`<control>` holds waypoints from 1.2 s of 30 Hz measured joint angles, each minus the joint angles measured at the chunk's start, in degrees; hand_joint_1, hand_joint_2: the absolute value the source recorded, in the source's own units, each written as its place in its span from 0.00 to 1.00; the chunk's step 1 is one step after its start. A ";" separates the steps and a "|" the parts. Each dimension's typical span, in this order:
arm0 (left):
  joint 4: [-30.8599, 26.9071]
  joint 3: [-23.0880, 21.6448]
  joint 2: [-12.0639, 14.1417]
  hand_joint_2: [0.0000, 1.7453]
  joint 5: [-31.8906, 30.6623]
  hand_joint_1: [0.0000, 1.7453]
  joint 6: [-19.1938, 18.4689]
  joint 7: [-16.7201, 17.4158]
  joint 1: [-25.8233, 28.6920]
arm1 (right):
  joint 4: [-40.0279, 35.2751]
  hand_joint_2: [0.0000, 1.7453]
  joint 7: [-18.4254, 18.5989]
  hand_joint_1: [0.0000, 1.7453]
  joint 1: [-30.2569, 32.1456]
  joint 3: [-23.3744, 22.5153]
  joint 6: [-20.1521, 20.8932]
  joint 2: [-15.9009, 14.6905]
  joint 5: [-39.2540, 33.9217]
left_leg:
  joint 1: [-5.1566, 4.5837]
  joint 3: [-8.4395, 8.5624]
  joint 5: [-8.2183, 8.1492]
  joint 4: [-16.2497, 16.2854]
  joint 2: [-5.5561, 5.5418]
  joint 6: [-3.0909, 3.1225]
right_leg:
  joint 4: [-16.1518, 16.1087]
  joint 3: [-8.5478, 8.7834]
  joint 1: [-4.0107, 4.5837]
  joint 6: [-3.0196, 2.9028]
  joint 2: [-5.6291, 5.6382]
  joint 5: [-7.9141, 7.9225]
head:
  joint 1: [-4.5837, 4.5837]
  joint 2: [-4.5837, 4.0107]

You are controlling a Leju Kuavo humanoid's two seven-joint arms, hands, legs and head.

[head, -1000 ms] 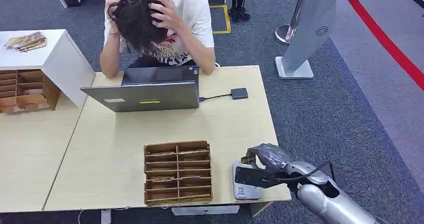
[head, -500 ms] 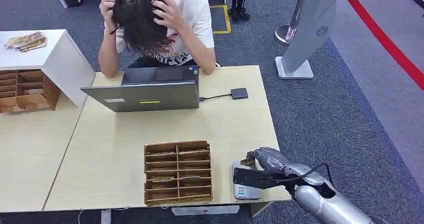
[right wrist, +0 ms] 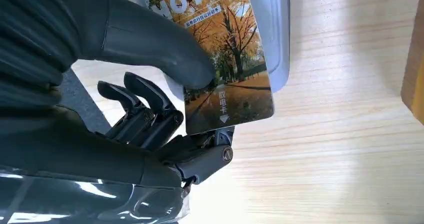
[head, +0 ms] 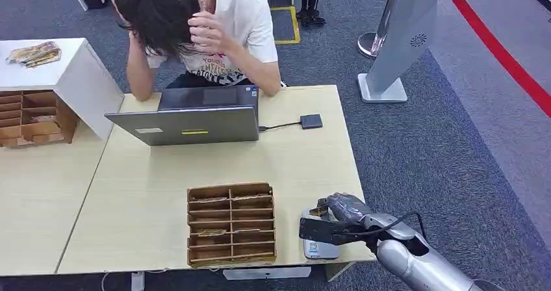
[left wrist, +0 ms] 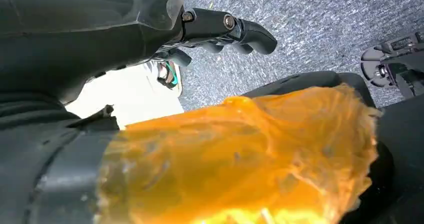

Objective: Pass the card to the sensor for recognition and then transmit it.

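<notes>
From the head view I see my right hand [head: 344,216] at the desk's [head: 162,200] near right corner, over the grey sensor [head: 316,247]. The right wrist view shows thumb and fingers clamped on the card [right wrist: 227,69], held flat over the sensor [right wrist: 277,39] for reading. In the left wrist view, my left hand [left wrist: 220,29] hangs over carpet, fingers open and holding nothing.

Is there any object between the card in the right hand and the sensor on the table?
Nothing visible. The right hand pinches the card directly over the grey sensor, with no other object between them. The wooden organizer stands beside it, off the path.
</notes>
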 joint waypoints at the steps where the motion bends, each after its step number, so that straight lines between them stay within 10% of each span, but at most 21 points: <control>1: 0.00 0.00 0.00 0.00 -0.04 0.00 0.00 0.02 -0.03 | 0.27 1.00 0.02 1.00 -0.10 0.05 0.00 0.11 0.00 | 0.00 0.00 0.00 0.00 0.00 0.00 | 0.00 0.00 0.00 0.00 0.00 0.00 | -0.02 0.00; 36: 0.00 0.00 0.02 0.00 -0.74 0.00 -0.50 0.20 -0.17 | 3.43 1.00 0.96 1.00 -1.28 0.26 -0.87 0.83 0.52 | 0.00 0.17 0.00 0.02 0.01 0.00 | 0.00 0.18 0.00 0.01 0.00 0.01 | 0.00 0.00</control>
